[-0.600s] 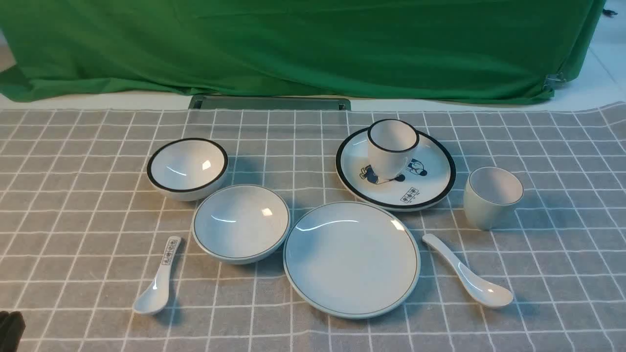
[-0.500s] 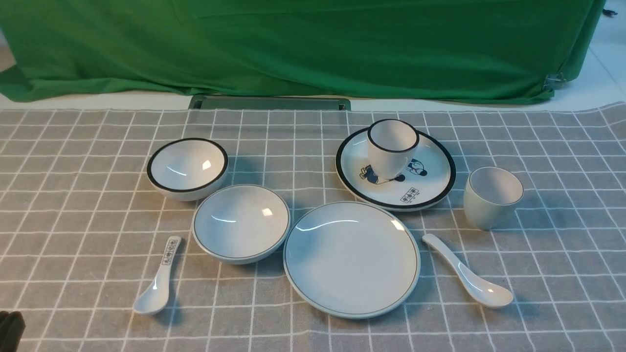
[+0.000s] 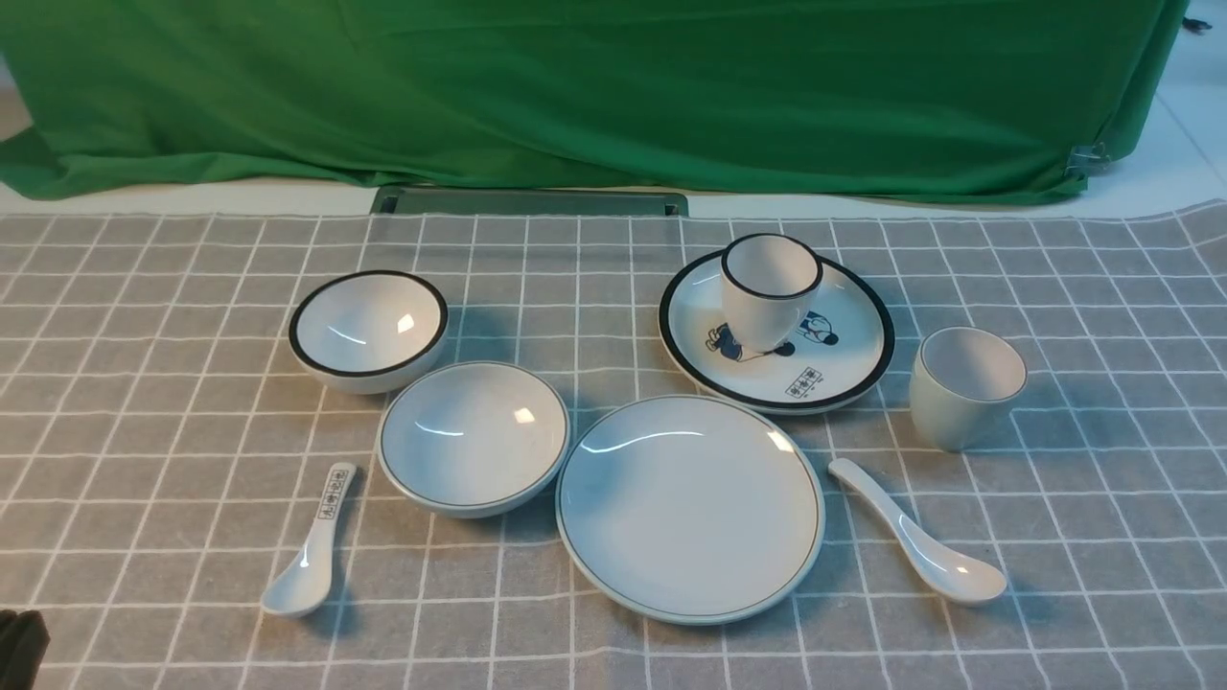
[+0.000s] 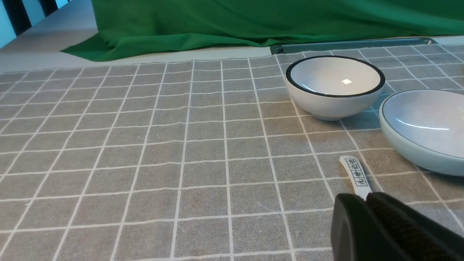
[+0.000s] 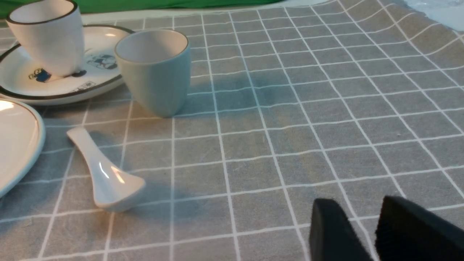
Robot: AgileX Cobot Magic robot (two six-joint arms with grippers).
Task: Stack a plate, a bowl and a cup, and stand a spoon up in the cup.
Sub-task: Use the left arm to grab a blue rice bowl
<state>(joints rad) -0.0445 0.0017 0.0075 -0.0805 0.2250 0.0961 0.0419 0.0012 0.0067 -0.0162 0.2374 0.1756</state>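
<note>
1. Left claw point(image 4: 366, 203): shut, empty, held well above the table, short of the printed spoon point(image 4: 357, 173), with bare cloth point(image 4: 145, 152) beyond.
2. Right claw point(image 5: 366, 210): part open, empty, bare cloth around it.
3. Spoon point(image 3: 915, 546) lies just right of the plate point(image 3: 690, 508), with the cup point(image 3: 963, 388) behind it. The bowl point(image 3: 473, 436) and plate rims nearly touch.
4. The black characters on the printed spoon and cartoon plate point(image 3: 803, 383) are unreadable.

Over the grey, white-gridded tablecloth point(image 4: 145, 145), the left gripper point(image 4: 366, 198) is two matte black, round-tipped fingers, one smooth-sided, the other faced with a finely ribbed pad. The right gripper point(image 5: 359, 208) has two blocky black fingers with rough, foam-like faces.
</note>
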